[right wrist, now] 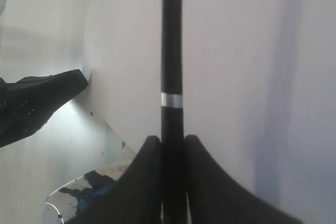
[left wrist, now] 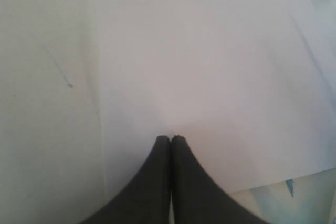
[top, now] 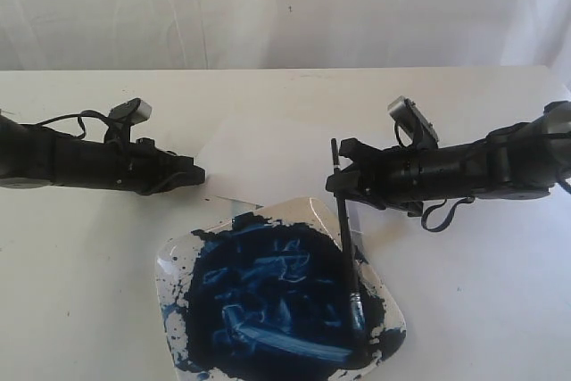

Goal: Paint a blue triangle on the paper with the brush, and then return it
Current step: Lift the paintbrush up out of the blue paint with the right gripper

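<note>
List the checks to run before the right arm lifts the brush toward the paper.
1. Right gripper closed around the brush handle: ok.
2. Brush tip resting in the dish of blue paint: ok.
3. The paper flat and unmarked: ok.
4. Left gripper shut over the paper's edge: ok; whether it presses down: cannot tell.
5. Blue triangle painted: not ok, nothing drawn yet.
</note>
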Tool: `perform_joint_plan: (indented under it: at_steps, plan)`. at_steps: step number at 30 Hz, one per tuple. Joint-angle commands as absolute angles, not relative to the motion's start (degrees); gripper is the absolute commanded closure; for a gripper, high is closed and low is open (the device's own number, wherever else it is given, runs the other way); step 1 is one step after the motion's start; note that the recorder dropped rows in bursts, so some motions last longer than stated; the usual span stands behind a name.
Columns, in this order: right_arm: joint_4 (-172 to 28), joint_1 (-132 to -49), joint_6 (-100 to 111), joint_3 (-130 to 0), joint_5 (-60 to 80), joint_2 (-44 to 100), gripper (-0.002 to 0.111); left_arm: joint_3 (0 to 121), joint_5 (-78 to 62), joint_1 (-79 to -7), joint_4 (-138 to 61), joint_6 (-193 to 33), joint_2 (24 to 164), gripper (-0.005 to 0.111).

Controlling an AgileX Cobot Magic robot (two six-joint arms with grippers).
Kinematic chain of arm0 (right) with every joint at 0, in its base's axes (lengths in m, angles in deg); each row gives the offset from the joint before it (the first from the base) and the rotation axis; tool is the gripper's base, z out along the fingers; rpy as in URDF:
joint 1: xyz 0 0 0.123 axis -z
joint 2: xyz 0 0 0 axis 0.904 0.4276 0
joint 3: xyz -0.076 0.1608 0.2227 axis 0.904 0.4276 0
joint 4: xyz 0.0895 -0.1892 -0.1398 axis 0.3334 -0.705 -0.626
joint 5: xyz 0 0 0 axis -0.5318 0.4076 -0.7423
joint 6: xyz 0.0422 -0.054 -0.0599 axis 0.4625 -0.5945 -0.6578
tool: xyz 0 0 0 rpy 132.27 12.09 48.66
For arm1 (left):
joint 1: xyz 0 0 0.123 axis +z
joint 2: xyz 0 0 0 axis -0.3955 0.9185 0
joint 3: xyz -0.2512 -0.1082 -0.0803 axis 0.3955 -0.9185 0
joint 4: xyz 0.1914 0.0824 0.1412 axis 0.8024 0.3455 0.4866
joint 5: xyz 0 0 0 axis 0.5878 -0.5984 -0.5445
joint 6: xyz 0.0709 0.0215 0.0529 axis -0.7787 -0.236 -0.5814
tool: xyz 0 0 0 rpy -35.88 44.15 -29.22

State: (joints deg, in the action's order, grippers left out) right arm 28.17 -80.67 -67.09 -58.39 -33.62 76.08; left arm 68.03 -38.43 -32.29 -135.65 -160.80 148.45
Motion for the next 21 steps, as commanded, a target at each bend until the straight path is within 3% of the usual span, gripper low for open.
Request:
perform_joint_plan:
  at_steps: [1,13,21]
  plan:
    - [27.79,-80.70,-68.09,-58.87,-33.76,76.09,0.098,68.12,-38.45,-32.63,-135.76,-160.96,148.65,0.107]
    - [27.79,-80.70,-68.09,-58.87,-37.08,76.09,0.108,68.12,-38.45,-32.63,-135.76,-160.96,148.65,0.107]
    - [27.79,-80.70,-68.09,-60.77,-38.59,76.09,0.108,68.12,-38.45,-32.63,-135.76,-160.96,148.65,0.107]
